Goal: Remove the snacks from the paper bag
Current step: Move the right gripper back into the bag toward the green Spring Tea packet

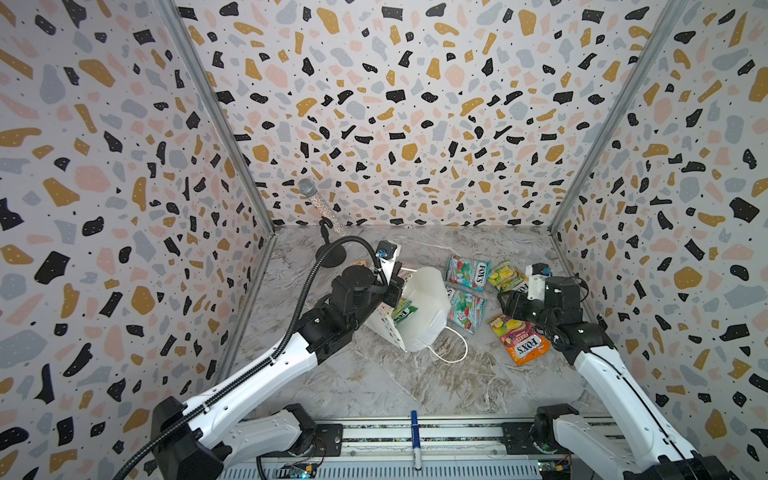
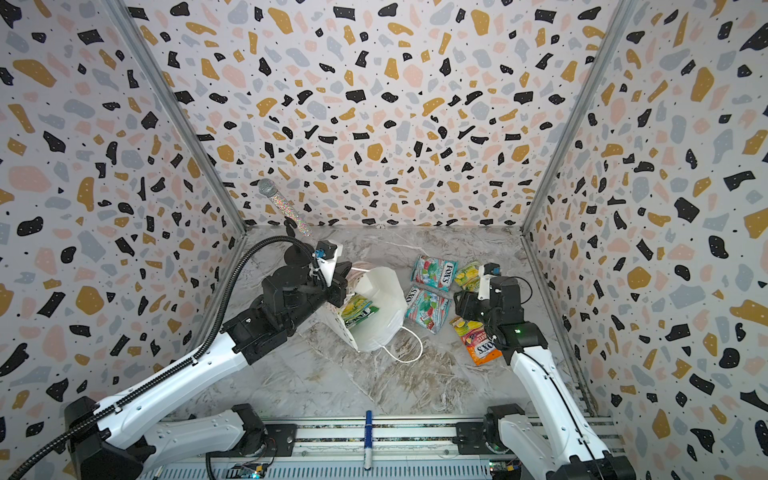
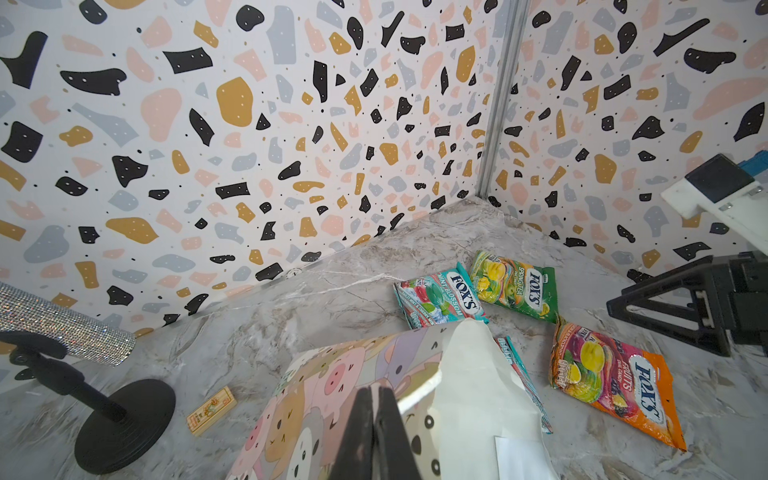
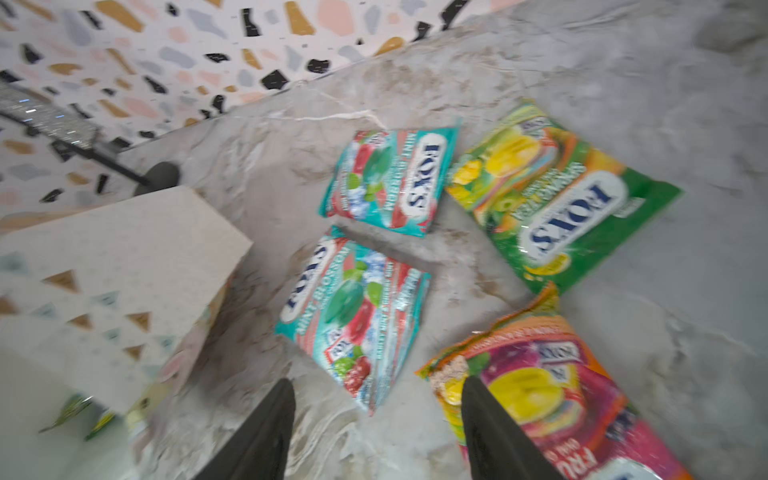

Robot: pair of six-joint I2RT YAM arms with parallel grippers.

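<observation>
At the mouth of the paper bag (image 1: 424, 307), tipped on the counter (image 1: 415, 382) with the left jaws clamped on its rim, yellow-green snacks (image 1: 404, 311) sit inside, so the right jaws, apart and empty beside the bag, should enter low and pinch one packet edge.

Four snacks (image 2: 428, 309) lie beside the tipped paper bag (image 2: 386, 316), one inside.

The white paper bag (image 1: 426, 311) leans tilted, mouth open, with a yellow-green packet (image 1: 402, 311) inside. Beside it lie two teal packets (image 1: 466, 272), a second yellow-green packet (image 1: 505, 276) and an orange packet (image 1: 517, 338).
</observation>
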